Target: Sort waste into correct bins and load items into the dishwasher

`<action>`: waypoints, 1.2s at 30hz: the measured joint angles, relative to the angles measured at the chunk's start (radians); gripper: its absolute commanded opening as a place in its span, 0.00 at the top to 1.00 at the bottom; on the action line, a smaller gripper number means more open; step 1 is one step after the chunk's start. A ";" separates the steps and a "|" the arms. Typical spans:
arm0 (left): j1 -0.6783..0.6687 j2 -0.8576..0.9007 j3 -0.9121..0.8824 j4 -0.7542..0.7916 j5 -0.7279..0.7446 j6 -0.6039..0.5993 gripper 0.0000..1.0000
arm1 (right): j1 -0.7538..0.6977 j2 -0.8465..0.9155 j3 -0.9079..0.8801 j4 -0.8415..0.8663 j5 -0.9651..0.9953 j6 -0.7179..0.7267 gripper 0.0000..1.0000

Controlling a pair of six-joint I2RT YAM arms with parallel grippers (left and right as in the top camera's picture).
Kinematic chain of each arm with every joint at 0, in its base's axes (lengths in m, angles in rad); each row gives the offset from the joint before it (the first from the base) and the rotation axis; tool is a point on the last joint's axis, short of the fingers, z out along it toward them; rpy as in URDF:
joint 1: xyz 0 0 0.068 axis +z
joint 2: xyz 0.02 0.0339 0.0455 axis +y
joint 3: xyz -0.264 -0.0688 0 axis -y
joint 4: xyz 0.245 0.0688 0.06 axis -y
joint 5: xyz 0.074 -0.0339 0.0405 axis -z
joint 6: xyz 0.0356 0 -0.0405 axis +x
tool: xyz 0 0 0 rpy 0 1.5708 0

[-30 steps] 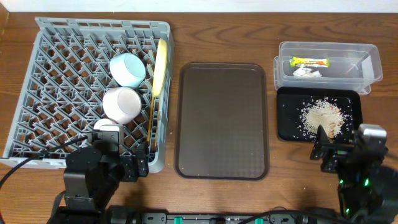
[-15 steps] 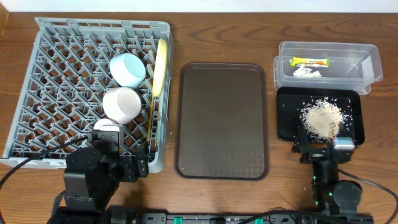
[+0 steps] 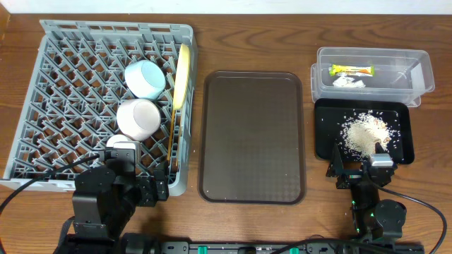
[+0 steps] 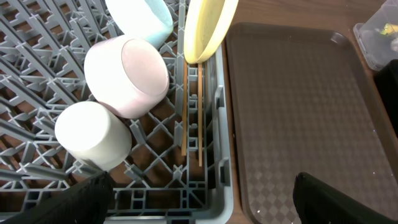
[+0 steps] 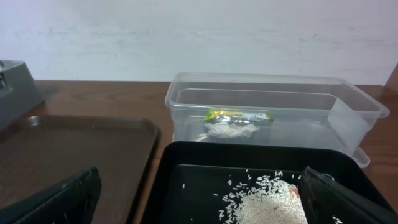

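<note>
The grey dish rack [image 3: 70, 42] holds the light blue bowl [image 3: 145, 77], the pinkish-white bowl [image 3: 138, 118], the upright yellow plate [image 3: 182, 74] and two chopsticks [image 4: 193, 118] lying along its right wall. The clear tub [image 3: 417, 74] holds the snack wrapper [image 3: 352, 70] and the paper scrap [image 3: 347, 82]. Rice grains [image 3: 364, 132] lie heaped in the black tray [image 3: 325, 113]. My left gripper [image 4: 199, 208] is open and empty over the rack's front right corner. My right gripper [image 5: 199, 199] is open and empty at the black tray's front edge, facing the tub [image 5: 273, 106].
The dark brown serving tray [image 3: 252, 137] lies between the rack and the bins, with nothing on it. A white cup [image 4: 93, 134] sits in the rack in front of the pinkish-white bowl. The tub stands right behind the black tray.
My right arm has moved left and come lower, ending at the black tray's front edge. The left arm has not moved.
</note>
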 measured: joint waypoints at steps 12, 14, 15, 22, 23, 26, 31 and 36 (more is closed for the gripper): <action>0.000 0.000 0.000 0.000 0.000 0.000 0.07 | 0.000 0.000 0.000 0.000 -0.001 0.000 0.01; 0.000 0.000 0.000 0.000 0.000 0.000 0.07 | 0.000 0.000 0.000 0.000 -0.001 0.000 0.01; 0.000 0.000 0.000 0.000 0.000 0.000 0.07 | 0.000 0.000 0.000 0.000 -0.001 0.000 0.01; 0.002 0.000 0.000 -0.021 0.000 0.000 0.07 | 0.000 0.000 0.000 0.000 -0.001 0.000 0.01; 0.006 -0.002 0.000 -0.032 0.000 0.000 0.06 | 0.000 0.000 0.000 0.000 -0.001 0.000 0.01; 0.040 -0.035 -0.032 -0.013 0.001 0.000 0.07 | 0.000 0.000 0.000 0.000 -0.001 0.000 0.01; 0.114 -0.176 -0.212 0.138 0.014 0.000 0.06 | 0.000 0.000 0.000 0.000 -0.001 0.000 0.01; 0.142 -0.360 -0.449 0.332 0.036 0.000 0.07 | 0.000 0.000 0.000 0.000 -0.002 0.000 0.01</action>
